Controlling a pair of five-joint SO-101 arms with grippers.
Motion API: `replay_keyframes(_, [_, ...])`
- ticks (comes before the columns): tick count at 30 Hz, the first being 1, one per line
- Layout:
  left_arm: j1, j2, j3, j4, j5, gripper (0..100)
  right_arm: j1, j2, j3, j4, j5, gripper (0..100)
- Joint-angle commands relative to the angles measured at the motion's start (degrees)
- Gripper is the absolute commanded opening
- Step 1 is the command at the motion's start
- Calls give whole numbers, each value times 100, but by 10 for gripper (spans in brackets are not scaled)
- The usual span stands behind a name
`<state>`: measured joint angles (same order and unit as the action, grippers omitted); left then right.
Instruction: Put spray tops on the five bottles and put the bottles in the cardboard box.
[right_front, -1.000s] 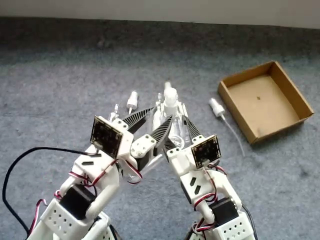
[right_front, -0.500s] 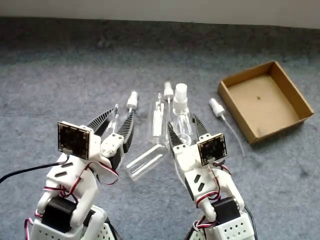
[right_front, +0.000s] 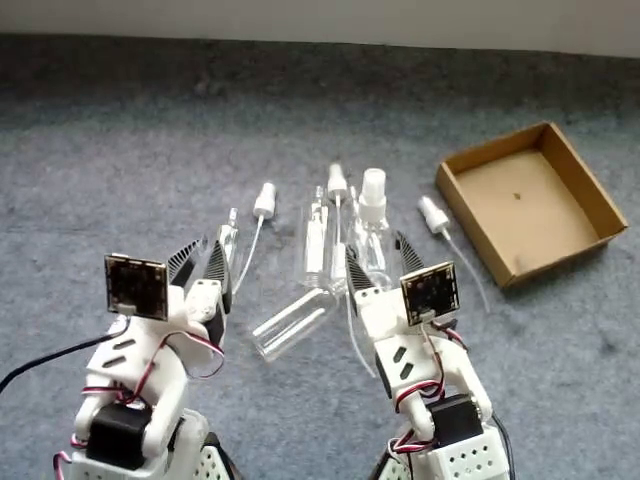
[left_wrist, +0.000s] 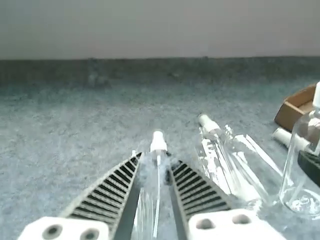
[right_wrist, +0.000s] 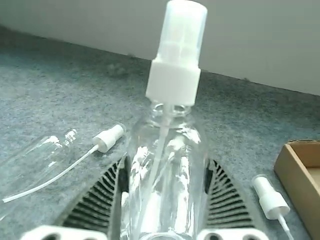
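My right gripper (right_front: 375, 248) is shut on a clear upright bottle (right_front: 371, 240) (right_wrist: 167, 150) that carries a white spray top (right_front: 373, 187) (right_wrist: 177, 50). My left gripper (right_front: 203, 252) (left_wrist: 156, 157) stands open with a narrow gap, low over a thin clear bottle (right_front: 228, 240) lying on the carpet. A loose spray top (right_front: 265, 196) (left_wrist: 158, 141) lies just beyond it. Three more bottles lie between the arms, two straight (right_front: 318, 245) (left_wrist: 220, 155) and one slanted (right_front: 290, 322). The cardboard box (right_front: 470, 190) (right_wrist: 300, 175) sits at the right with nothing in it.
A spray top (right_front: 337, 181) with its tube lies by the straight bottles. Another spray top (right_front: 433, 213) (right_wrist: 267, 197) lies between the held bottle and the box. Grey carpet covers the table, with a pale wall along the far edge.
The left gripper let go of the upright bottle's top, swung back to the left and narrowed over the thin bottle. The right gripper carried the capped bottle a little toward the box.
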<state>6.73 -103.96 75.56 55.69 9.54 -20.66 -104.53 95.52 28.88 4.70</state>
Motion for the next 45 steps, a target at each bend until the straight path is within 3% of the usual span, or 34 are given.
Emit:
replay_keyframes(1, [-136, -31, 637, 18, 18, 10, 426, -84, 462, 145, 0, 74])
replay_keyframes(7, [-418, -31, 1086, 26, 18, 9, 1130, -84, -462, 910, -18, 74])
replay_keyframes(15, [-426, -31, 1332, 26, 18, 11, 1552, -84, -769, 954, -26, 74])
replay_keyframes(25, [-418, -31, 1341, 26, 18, 11, 1552, -84, -382, 927, -9, 74])
replay_keyframes(32, [-426, -31, 1341, 26, 18, 11, 1552, -75, 796, -620, -26, 74])
replay_keyframes(45, [-400, -31, 1349, 26, 18, 10, 1552, -84, 989, -391, -9, 74])
